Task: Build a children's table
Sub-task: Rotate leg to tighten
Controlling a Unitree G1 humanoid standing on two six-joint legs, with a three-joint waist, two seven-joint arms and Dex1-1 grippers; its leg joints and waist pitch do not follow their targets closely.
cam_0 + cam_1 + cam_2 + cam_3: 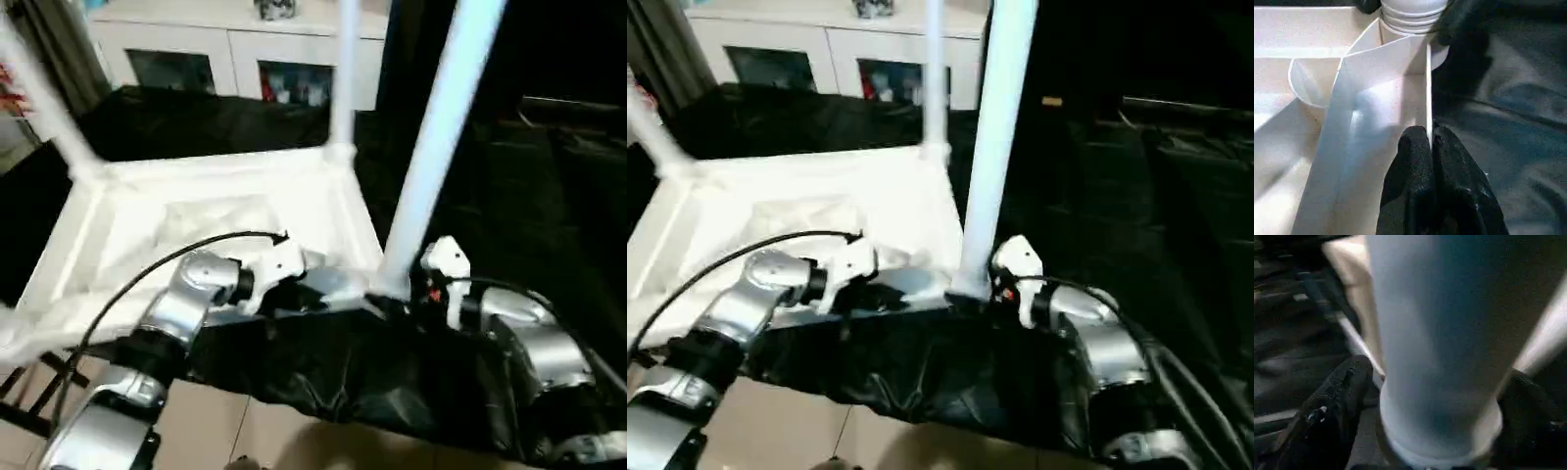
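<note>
— Children's table: where does it lie?
— Upside down on a tabletop draped in black cloth, ribbed underside facing up. The near edge sits close to the robot's forearms.

— Which legs are in?
— Three stand up from corner sockets: one at the near right corner, one at the far right corner, and one at the far left, which leans outward.

— What is the left pincer doing?
— It is clenched on the thin side rim of the table, one black finger on each face of it, just short of the near right corner socket. The threaded foot of the leg shows beyond it in the left wrist view.

— And the right pincer?
— Open around the near right leg low down, right above its socket. Its two black fingers sit on opposite sides of the leg's base.

— Anything behind?
— A white cabinet with glass doors stands beyond the tabletop; pale floor tiles show below the cloth's near edge.
</note>
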